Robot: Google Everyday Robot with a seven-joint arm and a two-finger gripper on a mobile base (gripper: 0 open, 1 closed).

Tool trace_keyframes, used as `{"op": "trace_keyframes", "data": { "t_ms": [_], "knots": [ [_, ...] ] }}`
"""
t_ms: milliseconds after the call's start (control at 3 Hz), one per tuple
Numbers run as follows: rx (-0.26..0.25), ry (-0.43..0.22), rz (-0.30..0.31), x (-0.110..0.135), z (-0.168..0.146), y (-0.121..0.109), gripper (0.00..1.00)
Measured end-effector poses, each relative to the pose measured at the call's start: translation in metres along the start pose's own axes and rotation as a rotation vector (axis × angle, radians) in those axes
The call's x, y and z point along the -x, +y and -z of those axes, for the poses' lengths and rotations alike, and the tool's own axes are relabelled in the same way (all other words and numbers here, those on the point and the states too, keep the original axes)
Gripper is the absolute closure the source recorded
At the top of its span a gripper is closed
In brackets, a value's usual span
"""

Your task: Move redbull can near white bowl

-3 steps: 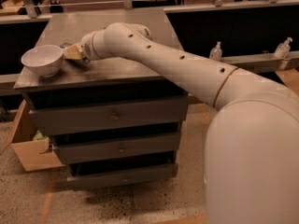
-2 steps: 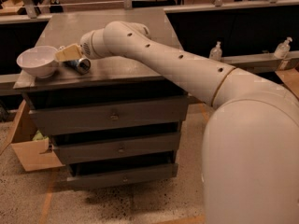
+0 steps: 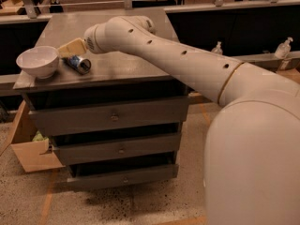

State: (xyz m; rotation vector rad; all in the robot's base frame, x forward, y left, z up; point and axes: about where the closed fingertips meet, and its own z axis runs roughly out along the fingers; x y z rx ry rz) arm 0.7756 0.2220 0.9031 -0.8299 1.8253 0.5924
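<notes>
The redbull can [image 3: 78, 63], silver and blue, lies on its side on the grey cabinet top [image 3: 126, 64], just right of the white bowl [image 3: 38, 61]. A small gap shows between can and bowl. The bowl stands upright at the front left corner of the top. My gripper [image 3: 70, 48], tan-tipped, hovers just above and slightly behind the can and does not hold it. The arm reaches in from the right across the top.
The cabinet has three drawers [image 3: 112, 117] under the top. A cardboard box [image 3: 33, 153] sits on the floor at its lower left. Two pump bottles [image 3: 283, 47] stand on a ledge at right. A rail runs along the back.
The can came into view lying beside the bowl, free of the gripper. The gripper has lifted slightly above it.
</notes>
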Motion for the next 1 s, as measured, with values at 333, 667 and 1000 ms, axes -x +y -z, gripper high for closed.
{"op": "trace_keyframes", "data": {
  "t_ms": [333,667,1000],
  "knots": [
    [-0.110,-0.031,0.031,0.017,0.024,-0.025,0.00],
    [-0.246,-0.086,0.095,0.041,0.060,-0.060,0.00],
    [-0.325,-0.083,0.087,0.038,0.080,-0.097,0.00]
  ]
}}
